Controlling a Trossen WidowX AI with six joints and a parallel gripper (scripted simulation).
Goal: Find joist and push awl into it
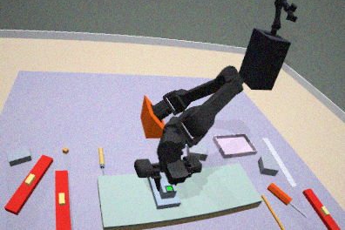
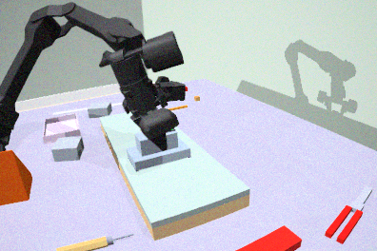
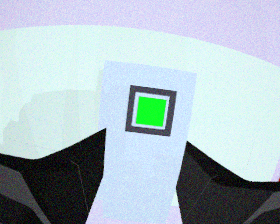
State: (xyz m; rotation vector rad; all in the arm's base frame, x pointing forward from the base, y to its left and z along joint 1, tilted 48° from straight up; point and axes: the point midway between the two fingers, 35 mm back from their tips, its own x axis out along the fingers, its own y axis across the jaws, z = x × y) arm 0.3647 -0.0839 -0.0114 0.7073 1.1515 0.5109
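Claw (image 1: 167,181) (image 2: 164,141) (image 3: 143,135): clenched on the stud finder (image 1: 167,202) (image 2: 159,154) (image 3: 145,160).
Indicator (image 1: 169,188) (image 3: 151,111): lit green.
Floor panel (image 1: 209,197) (image 2: 205,182) (image 3: 55,65): covered partly by the finder.
Awl (image 1: 101,157) (image 2: 86,243): left unheld.

fingertips mostly hidden in top view. pale green panel (image 1: 131,201) (image 2: 190,182) (image 3: 55,65) partly covered by arm (image 1: 202,116) (image 2: 92,25), cropped in wrist view. nearest red level (image 2: 273,241) cut by exterior frame's bottom edge. awl (image 2: 86,243) handle cropped there too.

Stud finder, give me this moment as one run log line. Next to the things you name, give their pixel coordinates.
stud finder (image 1: 162,196) (image 2: 162,156) (image 3: 145,165): on floor panel (image 1: 218,190) (image 2: 205,186) (image 3: 60,65), indicator green | gripper (image 1: 167,184) (image 2: 162,141) (image 3: 143,135): shut on it | awl: not in hand
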